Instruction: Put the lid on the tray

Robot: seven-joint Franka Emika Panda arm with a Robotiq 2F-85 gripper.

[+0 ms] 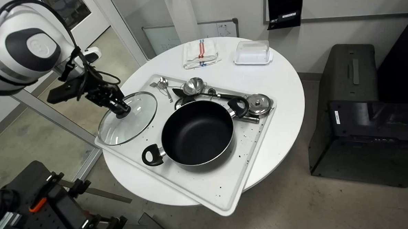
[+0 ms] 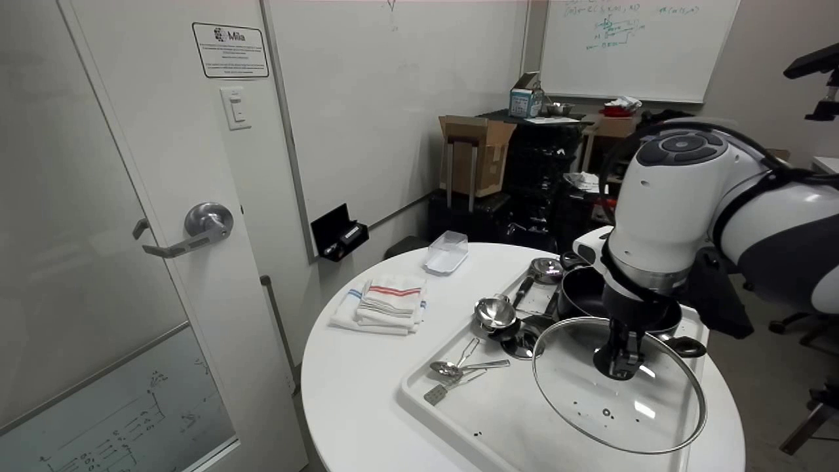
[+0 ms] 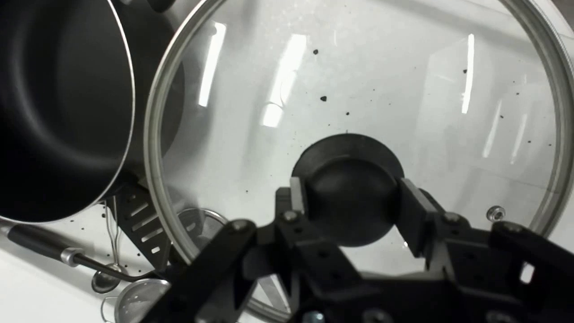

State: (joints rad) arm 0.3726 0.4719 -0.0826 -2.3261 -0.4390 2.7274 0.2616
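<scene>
The white tray (image 1: 218, 185) bore the black pot (image 1: 198, 133), and over one end of the tray was the glass lid (image 1: 138, 120), the gripper (image 3: 354, 197) closed snugly about its dark knob (image 3: 350, 193) — seemingly the placing step, which called next for a level lowering onto the tray, then a release.

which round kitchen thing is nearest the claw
The large glass lid: the claw grips its dark knob, while the black pot and bowl-shaped steel piece stand apart from the claw.
</scene>
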